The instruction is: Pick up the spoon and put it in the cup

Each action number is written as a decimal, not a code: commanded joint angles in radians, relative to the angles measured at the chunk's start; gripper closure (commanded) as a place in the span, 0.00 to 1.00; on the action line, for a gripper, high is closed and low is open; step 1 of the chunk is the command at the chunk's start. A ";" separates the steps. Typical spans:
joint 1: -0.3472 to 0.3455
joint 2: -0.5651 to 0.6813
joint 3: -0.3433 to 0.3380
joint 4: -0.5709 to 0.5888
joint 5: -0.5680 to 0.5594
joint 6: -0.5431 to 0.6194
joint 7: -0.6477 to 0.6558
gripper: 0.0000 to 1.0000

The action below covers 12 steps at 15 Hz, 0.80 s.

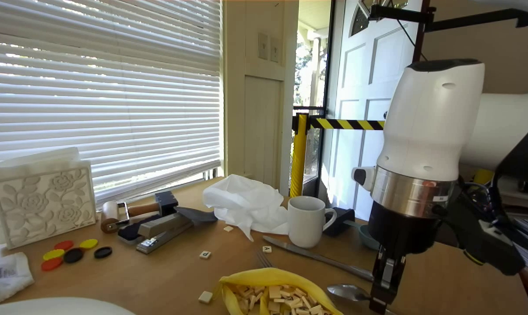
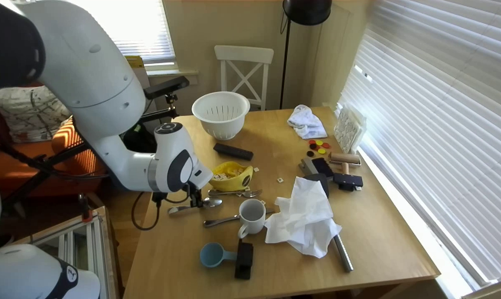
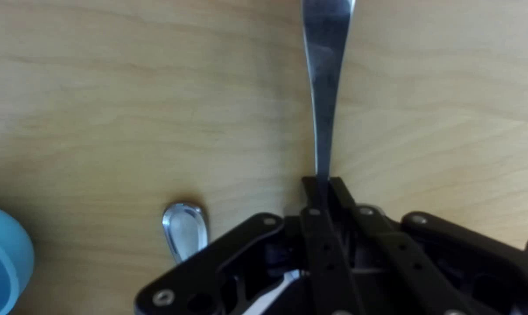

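The silver spoon's bowl shows in both exterior views (image 1: 348,292) (image 2: 212,202), with its handle running through my gripper. My gripper, seen in both exterior views (image 1: 380,299) (image 2: 196,200) and in the wrist view (image 3: 322,186), is shut on the spoon's handle. In the wrist view the handle (image 3: 327,65) extends from the fingertips to the top edge; the bowl is hidden there. The spoon is low over the table; I cannot tell whether it touches it. The white mug stands upright beside the gripper in both exterior views (image 1: 305,223) (image 2: 251,212).
A knife (image 1: 321,258) (image 2: 221,221) lies between spoon and mug, passing by the mug's base. A yellow banana-shaped bowl of tiles (image 1: 268,274) (image 2: 234,183) and a fork (image 2: 251,193) lie close by. A blue scoop (image 2: 212,254) (image 3: 1,258), black block (image 2: 244,259) and crumpled paper (image 2: 302,220) surround the mug.
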 commanded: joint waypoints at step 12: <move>-0.013 -0.532 -0.068 -0.112 0.602 -0.470 -0.671 0.98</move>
